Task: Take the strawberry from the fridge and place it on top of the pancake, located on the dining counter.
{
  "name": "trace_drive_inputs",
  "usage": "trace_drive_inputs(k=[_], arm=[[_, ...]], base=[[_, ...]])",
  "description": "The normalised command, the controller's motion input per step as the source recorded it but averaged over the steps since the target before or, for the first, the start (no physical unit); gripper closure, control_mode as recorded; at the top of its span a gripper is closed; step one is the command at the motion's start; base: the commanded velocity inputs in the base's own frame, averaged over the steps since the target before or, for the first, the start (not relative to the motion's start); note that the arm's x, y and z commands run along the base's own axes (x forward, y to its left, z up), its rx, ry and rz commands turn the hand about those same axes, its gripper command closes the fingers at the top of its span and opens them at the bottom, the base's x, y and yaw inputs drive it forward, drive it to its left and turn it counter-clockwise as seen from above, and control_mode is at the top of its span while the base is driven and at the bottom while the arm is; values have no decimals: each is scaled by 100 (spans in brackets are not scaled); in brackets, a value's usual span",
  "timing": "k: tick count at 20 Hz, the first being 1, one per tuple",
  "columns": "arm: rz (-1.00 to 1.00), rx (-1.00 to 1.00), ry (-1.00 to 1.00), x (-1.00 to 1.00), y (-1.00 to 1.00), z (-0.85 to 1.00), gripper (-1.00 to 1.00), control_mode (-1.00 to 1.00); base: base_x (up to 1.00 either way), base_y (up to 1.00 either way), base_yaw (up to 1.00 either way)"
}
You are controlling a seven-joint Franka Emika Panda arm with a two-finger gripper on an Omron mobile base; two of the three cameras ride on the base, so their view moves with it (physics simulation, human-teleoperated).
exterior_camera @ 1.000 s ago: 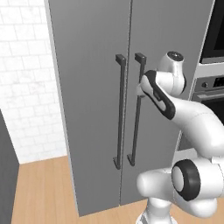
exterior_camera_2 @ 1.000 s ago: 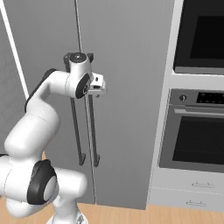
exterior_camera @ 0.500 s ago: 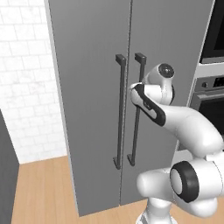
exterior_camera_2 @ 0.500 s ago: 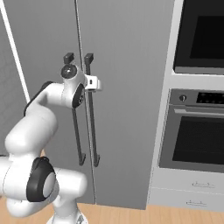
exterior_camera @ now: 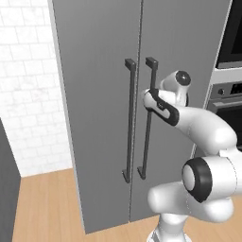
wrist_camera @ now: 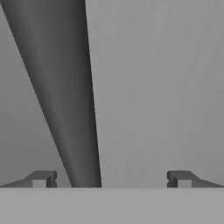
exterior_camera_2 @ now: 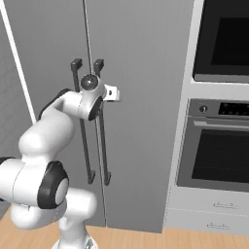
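- The fridge (exterior_camera: 99,94) is standing shut, both grey doors closed, its two dark bar handles side by side at the door seam.
- The hand (wrist_camera: 111,178) is sitting at the right handle (exterior_camera: 147,118), closer to it than half a second ago, when the arm was held higher and farther right.
- The hand is gaping fully, gripping nothing; the handle is running between its fingertips (wrist_camera: 41,178), nearer the left one.
- The oven (exterior_camera_2: 219,141) is standing right of the fridge.
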Motion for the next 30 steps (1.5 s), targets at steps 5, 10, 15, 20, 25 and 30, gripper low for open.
trace_drive_inputs(k=[5,10,15,20,25,30], arm=[[0,0,-2,31,0,0,-100,-100],[0,0,0,34,0,0,100,-100],[0,0,0,4,-7,0,100,-100],[-6,2,0,-41,-53,0,100,-100],[-8,7,0,-72,-78,0,100,-100],[-5,10,0,-81,-98,0,100,-100]], base=[[0,0,0],[0,0,0],[0,0,0],[0,0,0],[0,0,0],[0,0,0]])
